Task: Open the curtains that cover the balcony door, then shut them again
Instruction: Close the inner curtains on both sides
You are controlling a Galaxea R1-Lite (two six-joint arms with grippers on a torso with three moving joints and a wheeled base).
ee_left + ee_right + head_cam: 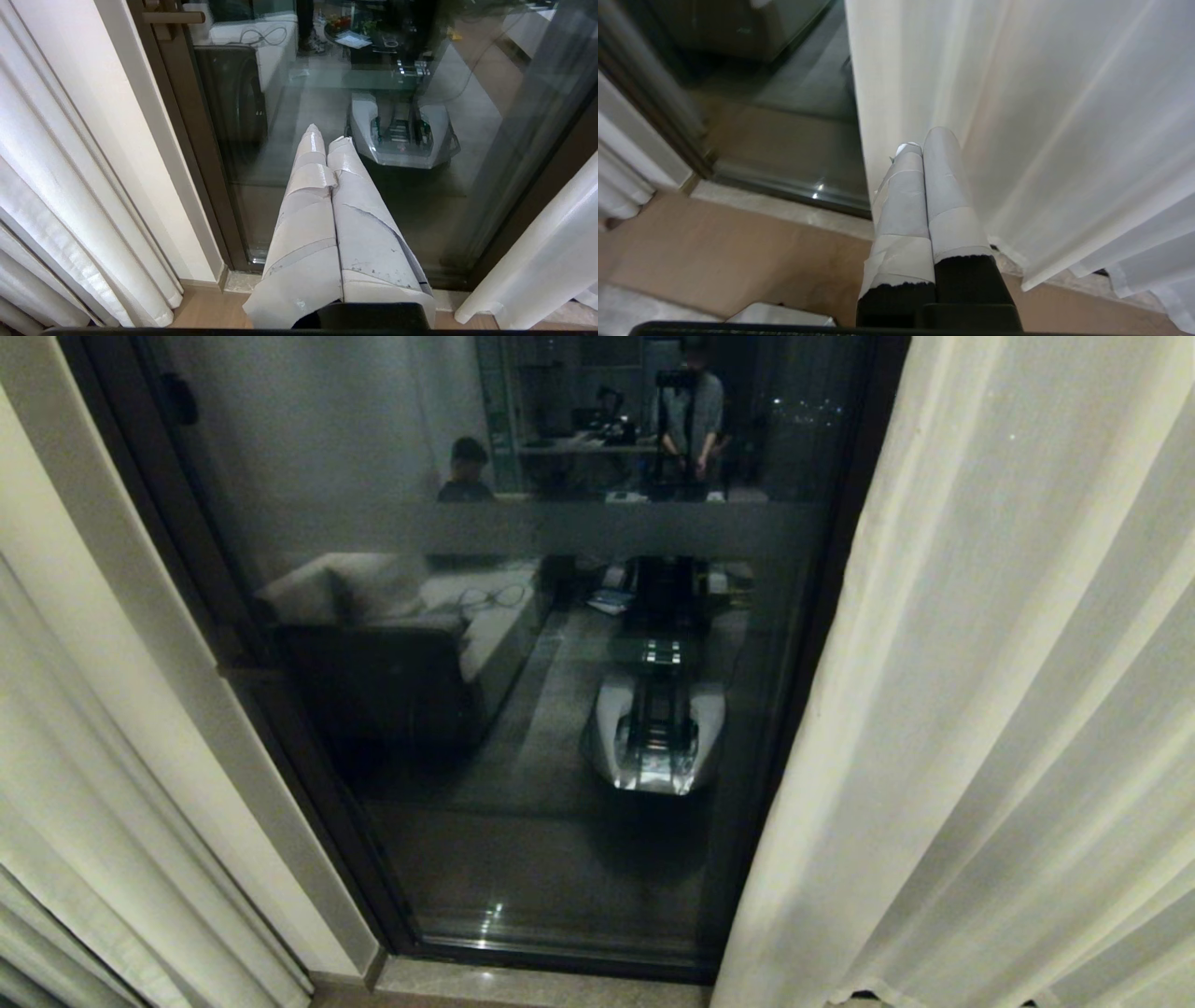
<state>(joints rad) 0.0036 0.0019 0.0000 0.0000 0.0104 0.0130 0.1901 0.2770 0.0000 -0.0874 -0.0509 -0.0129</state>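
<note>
The right gripper [920, 140], taped fingers [943, 186] pressed together and empty, points low at the inner edge of the cream pleated curtains [1041, 116]. The left gripper [324, 133], likewise closed and empty, faces the dark-framed glass balcony door [373, 93] above the wooden floor [738, 252].

Left hand [327, 135]: both taped fingers [303, 224] pressed together along their length, closed on nothing, pointing forward and down. Right hand [924, 142]: taped fingers [945, 186] also closed flush, tips side by side, nothing held. Neither arm shows in head view.
</note>
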